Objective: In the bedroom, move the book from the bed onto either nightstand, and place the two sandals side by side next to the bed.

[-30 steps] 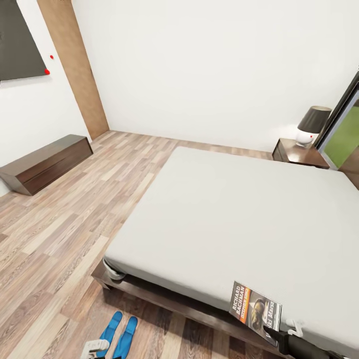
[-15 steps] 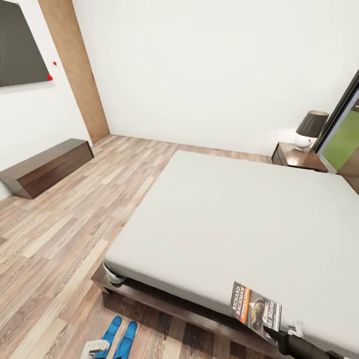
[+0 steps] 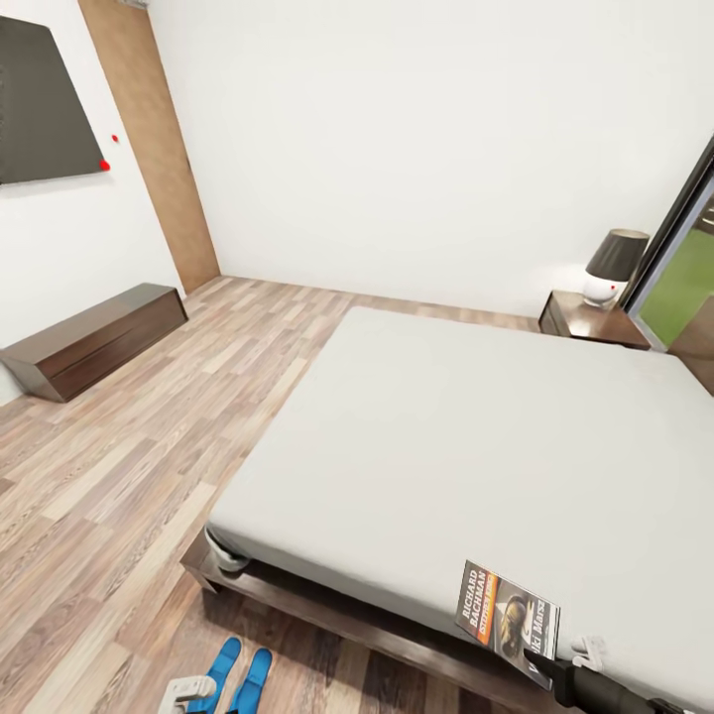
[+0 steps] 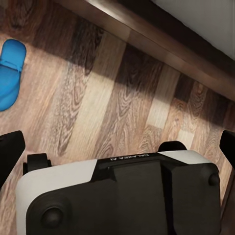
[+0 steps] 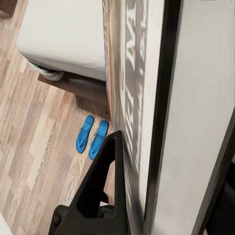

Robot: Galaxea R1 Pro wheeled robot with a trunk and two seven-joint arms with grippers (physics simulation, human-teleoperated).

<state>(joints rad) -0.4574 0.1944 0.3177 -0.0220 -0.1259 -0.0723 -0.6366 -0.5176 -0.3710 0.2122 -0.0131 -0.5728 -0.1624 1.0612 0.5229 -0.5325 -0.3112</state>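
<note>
The book (image 3: 508, 620), dark with an orange band, is held in the air in front of the near edge of the bed (image 3: 476, 426). My right gripper (image 3: 557, 676) is shut on its lower corner. In the right wrist view the book (image 5: 142, 98) stands edge-on between the black fingers (image 5: 105, 166). The two sandals (image 3: 236, 676) lie side by side on the floor by the bed's near corner, and the blue sandals (image 5: 92, 136) show again in the right wrist view. My left gripper (image 3: 188, 689) hovers beside them, open, fingers wide apart (image 4: 117, 144), one sandal (image 4: 10, 73) at the view's edge. A nightstand (image 3: 590, 322) stands at the far side.
A lamp (image 3: 613, 266) with a dark shade sits on the nightstand. A long low dark cabinet (image 3: 94, 337) lines the left wall under a dark panel (image 3: 40, 109). A dark-framed window (image 3: 684, 268) is at the right. Wood-plank floor (image 3: 149, 466) stretches left of the bed.
The whole picture has slid down a little, so the camera moved. The book, the right gripper and the left gripper keep their places in the view.
</note>
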